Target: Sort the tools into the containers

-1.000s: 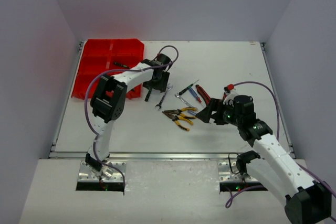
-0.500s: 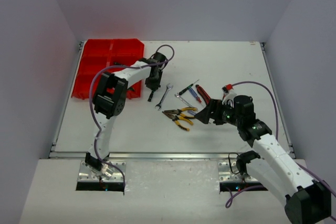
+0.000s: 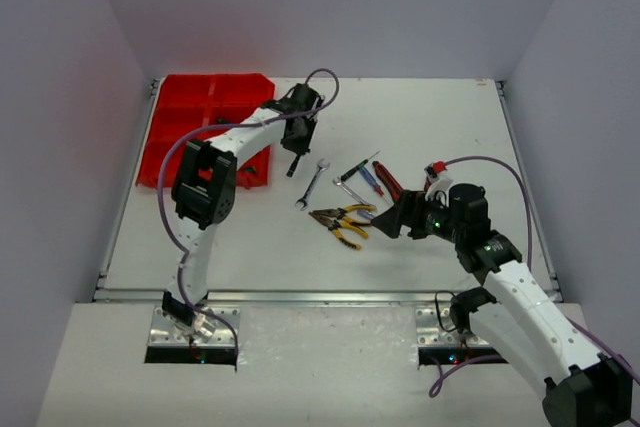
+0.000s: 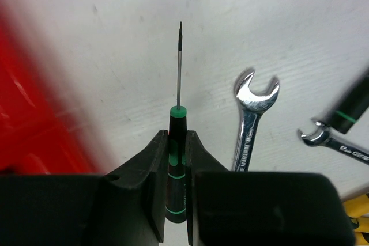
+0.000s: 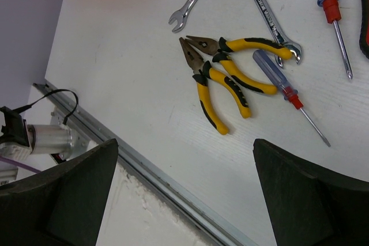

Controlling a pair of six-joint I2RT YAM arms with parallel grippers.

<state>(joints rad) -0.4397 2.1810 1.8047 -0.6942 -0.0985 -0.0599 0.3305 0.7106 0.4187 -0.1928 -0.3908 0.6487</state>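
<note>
Lifting slim green-black screwdriver (image 4: pixel 177 120) — left gripper (image 4: pixel 176 142) pinching its handle.
Jaws just closed; tool raised beside the bright red plastic tray (image 3: pixel 190 112)'s right edge — drop-off next; right gripper (image 3: pixel 392 219) spread, empty.

Red plastic organiser tray (image 3: pixel 190 107): far-left of the table, compartments in a grid. Slim green-black screwdriver (image 4: pixel 177 125): handle clamped in left gripper (image 4: pixel 176 136), shaft sticking out over the bare table just right of the tray. Silver open-end wrench (image 3: pixel 311 185) lies flat just right of it. Mid-table cluster: second silver wrench (image 5: pixel 268 15), two yellow-black-handled pliers (image 5: pixel 216 93) side by side, noses pointing left, two blue-red screwdrivers (image 5: pixel 282 87), and red-black cutters (image 3: pixel 387 179) at the right end.
</note>
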